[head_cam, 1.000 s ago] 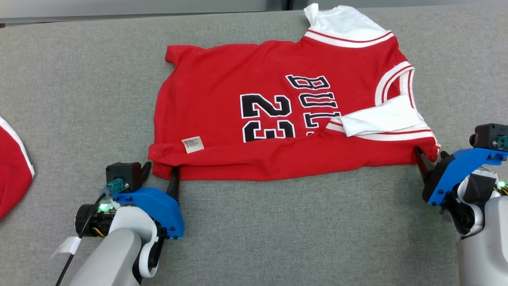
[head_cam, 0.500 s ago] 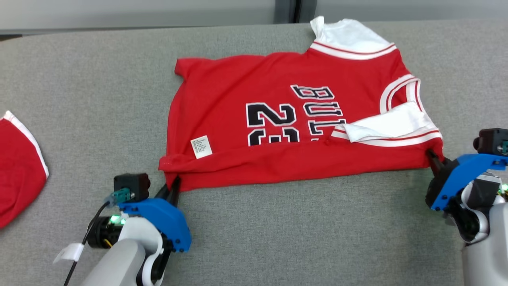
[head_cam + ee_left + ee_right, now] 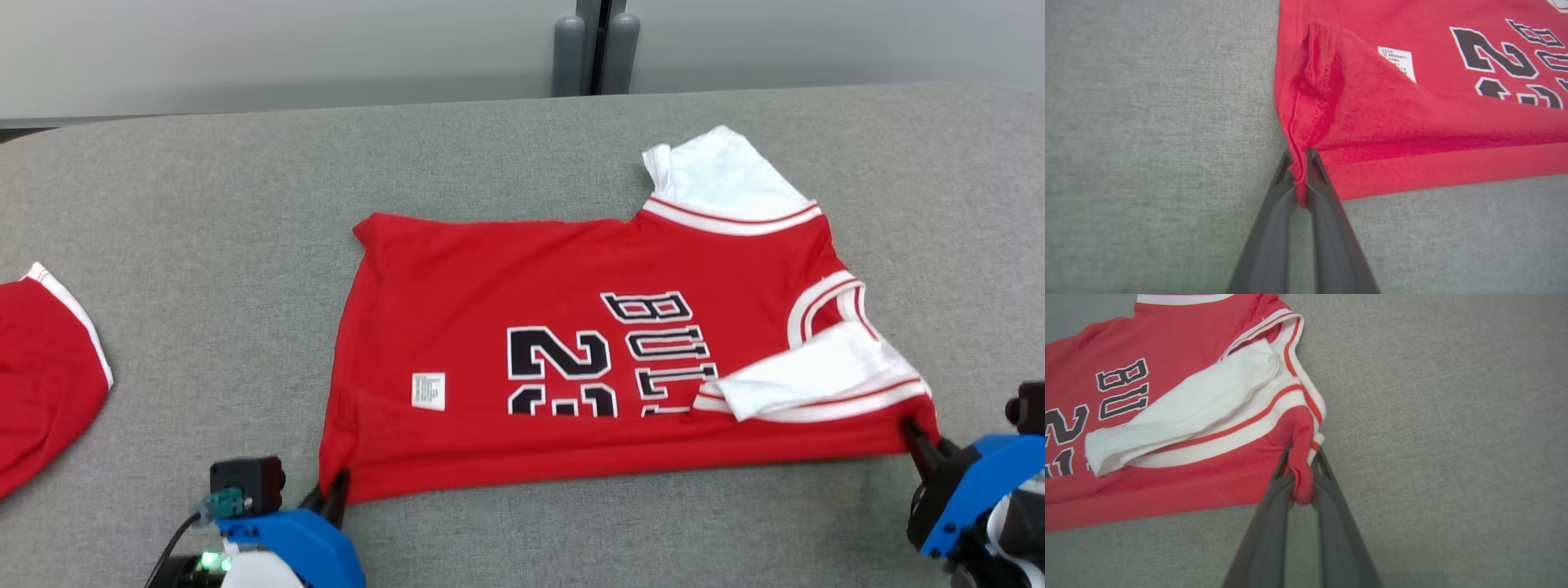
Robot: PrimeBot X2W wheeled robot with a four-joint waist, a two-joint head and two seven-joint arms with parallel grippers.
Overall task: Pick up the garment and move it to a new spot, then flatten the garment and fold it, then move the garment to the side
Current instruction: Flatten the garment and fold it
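Note:
The garment (image 3: 531, 327) is a red jersey with black "23" lettering and white sleeves, spread on the grey table with its near edge folded over. My left gripper (image 3: 333, 488) is shut on its near left corner, and the left wrist view shows red cloth (image 3: 1300, 179) pinched between the dark fingers (image 3: 1274, 228). At the near right corner my right gripper (image 3: 913, 431) is shut on the fabric; in the right wrist view a red bunch (image 3: 1300, 473) sits between the fingers (image 3: 1331, 522), beside a white sleeve (image 3: 1180, 408).
A second red garment with white trim (image 3: 41, 384) lies at the table's left edge. The grey cloth-covered table (image 3: 204, 204) stretches around the jersey. A pale wall and two grey posts (image 3: 592, 45) stand behind the far edge.
Both grippers have shut on the jersey's near corners. The head camera has tilted up, so the whole scene sits lower, and the near edge is drawn back over the lettering.

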